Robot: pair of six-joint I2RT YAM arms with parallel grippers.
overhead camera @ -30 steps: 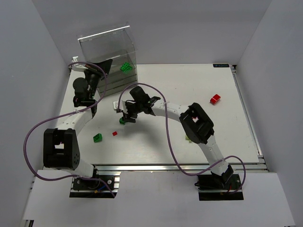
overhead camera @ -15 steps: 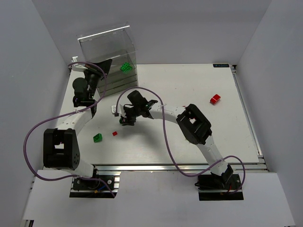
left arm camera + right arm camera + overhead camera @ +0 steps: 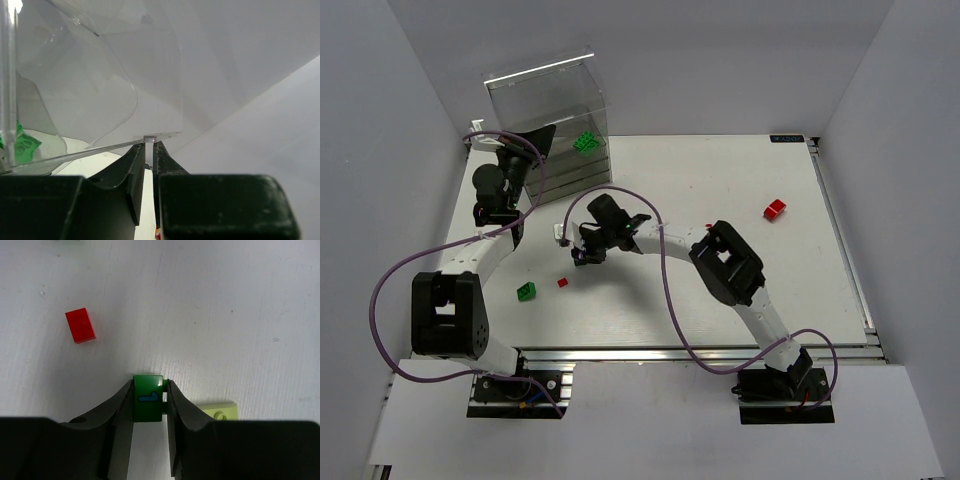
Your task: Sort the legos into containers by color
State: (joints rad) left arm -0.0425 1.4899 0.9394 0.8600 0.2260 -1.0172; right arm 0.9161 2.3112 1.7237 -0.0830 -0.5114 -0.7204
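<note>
My right gripper [image 3: 149, 385] is shut on a dark green lego [image 3: 147, 399] with a blue mark, low over the white table; in the top view it [image 3: 581, 256] is left of centre. A small red lego [image 3: 80, 325] lies ahead of it to the left, and a pale yellow-green lego [image 3: 220, 410] lies just to its right. The clear cabinet [image 3: 548, 110] stands at the far left with green legos [image 3: 585, 143] inside. My left gripper [image 3: 149, 145] is shut on the clear edge of the cabinet's lifted lid; in the top view it [image 3: 536, 140] is at the cabinet's front.
A green lego [image 3: 526, 291] and a tiny red lego [image 3: 562, 283] lie near the front left. A larger red lego [image 3: 775, 209] lies at the right. White walls enclose the table on three sides. Purple cables loop from both arms.
My right wrist has come down a little, the gripper staying at the green lego. The left arm has not moved.
</note>
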